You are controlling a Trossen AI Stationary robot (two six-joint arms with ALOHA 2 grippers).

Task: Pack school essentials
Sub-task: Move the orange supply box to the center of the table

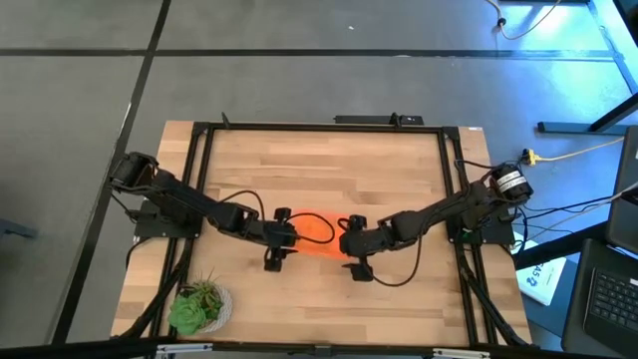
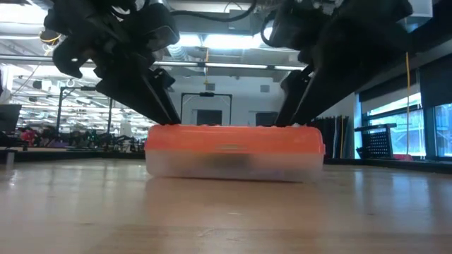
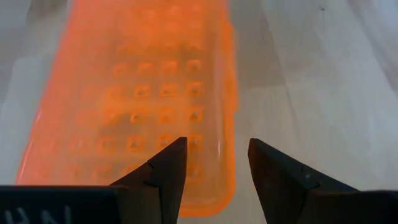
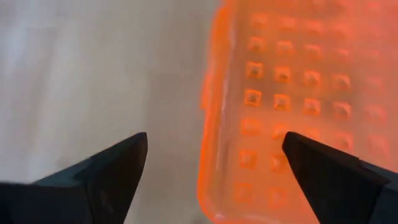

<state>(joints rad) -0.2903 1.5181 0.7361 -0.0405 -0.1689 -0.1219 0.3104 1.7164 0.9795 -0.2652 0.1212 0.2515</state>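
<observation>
The clear plastic case with the orange lid (image 1: 314, 231) lies flat on the wooden table's middle, lid shut; it also shows in the low view (image 2: 233, 152). A dark shape shows dimly through its clear wall. The stationery is otherwise out of view. My left gripper (image 1: 284, 234) is open at the case's left end, one finger over the lid (image 3: 143, 81) and one over bare table. My right gripper (image 1: 347, 237) is open wide at the case's right end, one finger over the lid (image 4: 298, 93) and one over the table. My left gripper slants down to the lid's left end (image 2: 173, 125); I cannot tell whether a finger touches it. My right gripper slants down to the lid's right end (image 2: 282, 125); I cannot tell whether a finger touches it.
A small green potted plant (image 1: 197, 305) stands at the table's near left corner. A black metal frame (image 1: 319, 127) runs round the table's edges. Bare wood lies in front of and behind the case.
</observation>
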